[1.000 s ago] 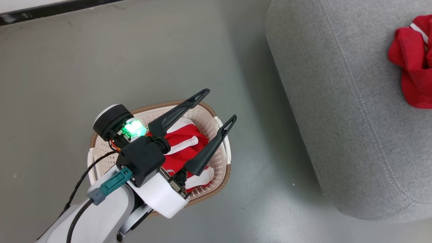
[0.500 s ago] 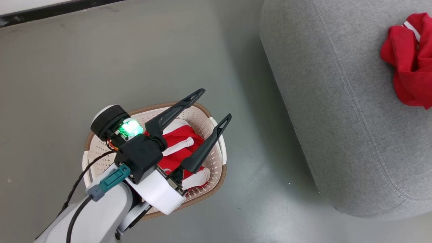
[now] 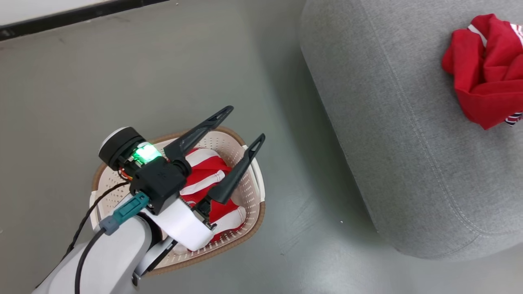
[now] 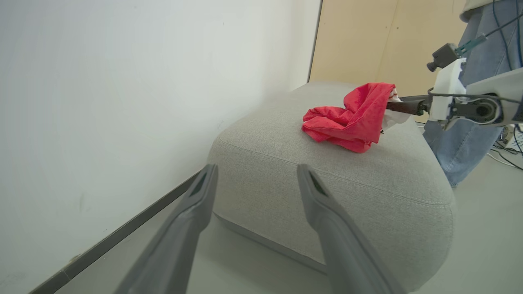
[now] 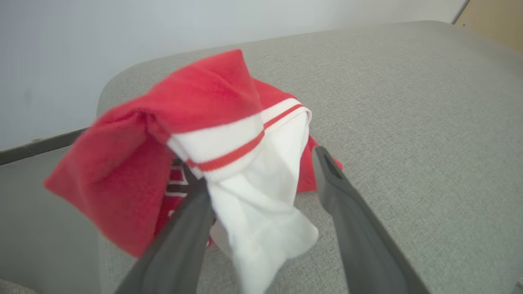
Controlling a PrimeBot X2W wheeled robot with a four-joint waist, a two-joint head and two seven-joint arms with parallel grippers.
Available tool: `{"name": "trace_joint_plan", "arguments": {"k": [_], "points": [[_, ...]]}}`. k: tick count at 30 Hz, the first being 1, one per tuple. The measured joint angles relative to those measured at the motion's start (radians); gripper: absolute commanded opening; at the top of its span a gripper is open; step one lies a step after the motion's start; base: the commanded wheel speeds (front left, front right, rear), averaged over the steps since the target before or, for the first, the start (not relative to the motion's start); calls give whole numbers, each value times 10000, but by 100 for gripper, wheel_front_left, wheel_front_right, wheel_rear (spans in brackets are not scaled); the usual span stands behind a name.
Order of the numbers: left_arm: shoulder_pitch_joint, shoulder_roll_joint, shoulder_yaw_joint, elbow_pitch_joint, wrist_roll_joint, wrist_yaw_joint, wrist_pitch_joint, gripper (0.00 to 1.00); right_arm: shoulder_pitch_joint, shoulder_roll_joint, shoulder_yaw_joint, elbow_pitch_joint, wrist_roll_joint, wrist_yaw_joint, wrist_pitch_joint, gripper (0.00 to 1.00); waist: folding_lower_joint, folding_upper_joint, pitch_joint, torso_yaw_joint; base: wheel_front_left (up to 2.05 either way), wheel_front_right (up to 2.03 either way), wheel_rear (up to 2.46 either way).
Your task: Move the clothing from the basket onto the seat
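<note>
Between the earlier head view and this one the camera has swung, so that basket, arm and sofa all sit further toward the left of the picture. The left hand has kept its place over the basket.

Head view: the laundry basket (image 3: 250, 192), cream with a brown rim, stands on the grey floor (image 3: 122, 61) and contains a red-and-white garment (image 3: 206, 173) bunched against its right wall. The left hand (image 3: 245, 123) hovers above it, fingers spread and holding nothing. The sofa (image 3: 388, 143) is near the basket on the right, with a second garment (image 3: 482, 90), red with striped trim, crumpled on its top.

Left wrist view: the left hand (image 4: 256, 168) is open before the sofa (image 4: 327, 179). The second garment (image 4: 351, 118) lies on the cushion, and a finger of the right arm (image 4: 470, 108) meets its edge. A person's legs in jeans (image 4: 461, 155) stand behind.

Right wrist view: the right hand (image 5: 261, 167) has its fingers apart. The second garment (image 5: 196, 102) drapes over one finger, its white part hanging between the two, above the sofa (image 5: 408, 102).
</note>
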Motion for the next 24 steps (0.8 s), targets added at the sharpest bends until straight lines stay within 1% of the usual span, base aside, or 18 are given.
{"name": "trace_joint_plan", "arguments": {"k": [16,24], "points": [[227,173,282,506,-199,90,-167,100,954,10,504,-1927,-205,0,-146,100,0,0,-375,-448,0,0,0],[486,155,476,803,-309,221,-291,100,1192,-186,543,-3365,-631,0,-159,100,0,0,-716,-577,0,0,0]]}}
